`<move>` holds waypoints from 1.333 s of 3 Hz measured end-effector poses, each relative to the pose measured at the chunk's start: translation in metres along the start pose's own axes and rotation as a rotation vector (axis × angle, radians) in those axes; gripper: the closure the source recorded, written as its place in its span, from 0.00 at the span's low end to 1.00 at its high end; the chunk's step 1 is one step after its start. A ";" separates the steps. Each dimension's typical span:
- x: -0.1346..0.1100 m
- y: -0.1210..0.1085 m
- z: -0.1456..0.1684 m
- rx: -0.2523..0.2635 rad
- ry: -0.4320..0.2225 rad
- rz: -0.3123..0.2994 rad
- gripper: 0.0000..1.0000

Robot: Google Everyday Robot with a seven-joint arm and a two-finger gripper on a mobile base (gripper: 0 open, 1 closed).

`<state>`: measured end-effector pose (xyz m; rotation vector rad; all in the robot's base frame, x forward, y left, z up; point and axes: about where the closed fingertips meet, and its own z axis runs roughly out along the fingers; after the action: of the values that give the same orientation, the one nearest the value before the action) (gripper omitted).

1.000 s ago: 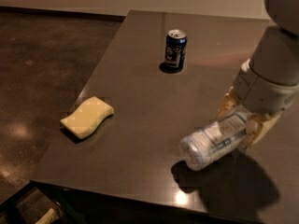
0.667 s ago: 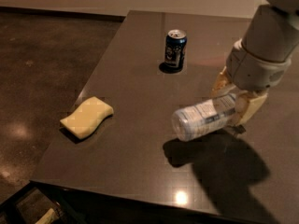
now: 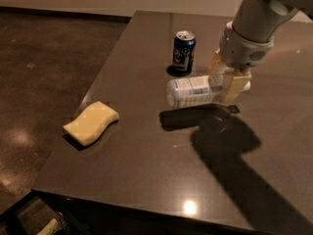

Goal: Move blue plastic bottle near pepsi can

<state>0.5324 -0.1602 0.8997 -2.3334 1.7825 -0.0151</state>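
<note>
The pepsi can (image 3: 184, 52) stands upright on the dark table (image 3: 137, 170), toward the back middle. My gripper (image 3: 226, 80) is shut on the blue plastic bottle (image 3: 195, 91), a clear ribbed bottle with a pale label. The bottle lies sideways in the fingers, held above the table, its base pointing left. It hangs just right of and in front of the can, with its shadow on the table below. The bottle's cap end pokes out just right of the gripper's fingers.
A yellow sponge (image 3: 91, 123) lies near the table's left edge. The table's front edge runs along the bottom of the view, with dark floor (image 3: 44, 62) to the left. My arm casts a large shadow at the right front.
My gripper has carried the bottle back and to the left, from the table's right front to just beside the can.
</note>
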 end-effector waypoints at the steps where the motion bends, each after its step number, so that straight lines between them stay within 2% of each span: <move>1: 0.007 -0.033 0.016 0.026 0.018 0.052 1.00; 2: 0.022 -0.058 0.031 0.030 0.055 0.092 0.82; 4: 0.044 -0.084 0.043 0.024 0.091 0.140 0.35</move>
<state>0.6303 -0.1746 0.8672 -2.2195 1.9739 -0.1226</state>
